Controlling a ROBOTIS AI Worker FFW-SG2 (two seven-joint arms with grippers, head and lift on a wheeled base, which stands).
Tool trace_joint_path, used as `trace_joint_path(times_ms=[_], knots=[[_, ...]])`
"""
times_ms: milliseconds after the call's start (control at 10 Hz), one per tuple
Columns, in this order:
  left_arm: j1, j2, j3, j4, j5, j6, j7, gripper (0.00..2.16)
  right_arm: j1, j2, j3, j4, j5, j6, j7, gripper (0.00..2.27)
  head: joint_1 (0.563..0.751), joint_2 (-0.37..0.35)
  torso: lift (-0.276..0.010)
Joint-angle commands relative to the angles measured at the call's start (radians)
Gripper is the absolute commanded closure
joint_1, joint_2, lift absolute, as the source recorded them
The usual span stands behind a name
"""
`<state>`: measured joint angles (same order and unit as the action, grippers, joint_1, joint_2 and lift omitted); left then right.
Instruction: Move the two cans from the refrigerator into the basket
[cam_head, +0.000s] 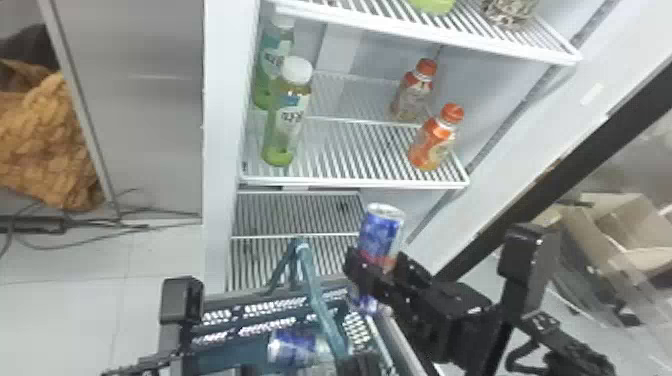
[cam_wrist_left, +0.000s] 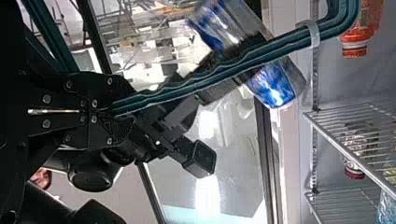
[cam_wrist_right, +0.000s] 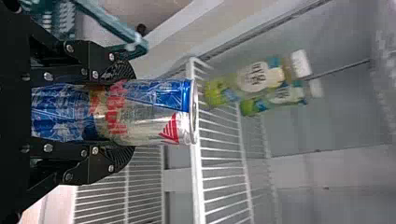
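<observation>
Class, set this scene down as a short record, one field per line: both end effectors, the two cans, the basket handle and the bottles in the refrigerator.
right end effector: closed around the held can
held can: top end up, not yet set down in the basket
other can: on its side in the basket
left end effector: closed on the basket handle
bottles: two green, two orange-capped, standing on one shelf
</observation>
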<state>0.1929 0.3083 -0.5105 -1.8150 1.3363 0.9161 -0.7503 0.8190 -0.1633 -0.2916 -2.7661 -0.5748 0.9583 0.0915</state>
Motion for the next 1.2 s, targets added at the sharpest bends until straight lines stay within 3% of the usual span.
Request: trace_joint_path(times_ms=[0,600,800,1100], knots=[[0.001,0.0,0.0,0.0,0.0,0.002,-0.001,1.18,-0.012,0.002,-0.012,0.011,-0.002,0.065,0.014,0.8,0.695,-0.35,-0.276],[-0.002,-0.001,0.0,0.0,-0.006,0.004,0.0,1.18,-0.066,-0.001,-0.012,0.058,0.01,0.269,0.057,0.78,0.695,-0.35,-0.276],[-0.002,-0.001,-0.002,0.0,-0.006,0.004,0.0,1.18,-0.073,-0.001,-0.012,0.065,0.02,0.261,0.079,0.46,0.695,-0.35,-0.276],[0.001,-0.003,0.0,0.0,-0.006,0.004,0.0,1.18,-0.066,0.002,-0.012,0.082,0.04,0.117,0.108,0.36,0.695,-0.35,-0.276]])
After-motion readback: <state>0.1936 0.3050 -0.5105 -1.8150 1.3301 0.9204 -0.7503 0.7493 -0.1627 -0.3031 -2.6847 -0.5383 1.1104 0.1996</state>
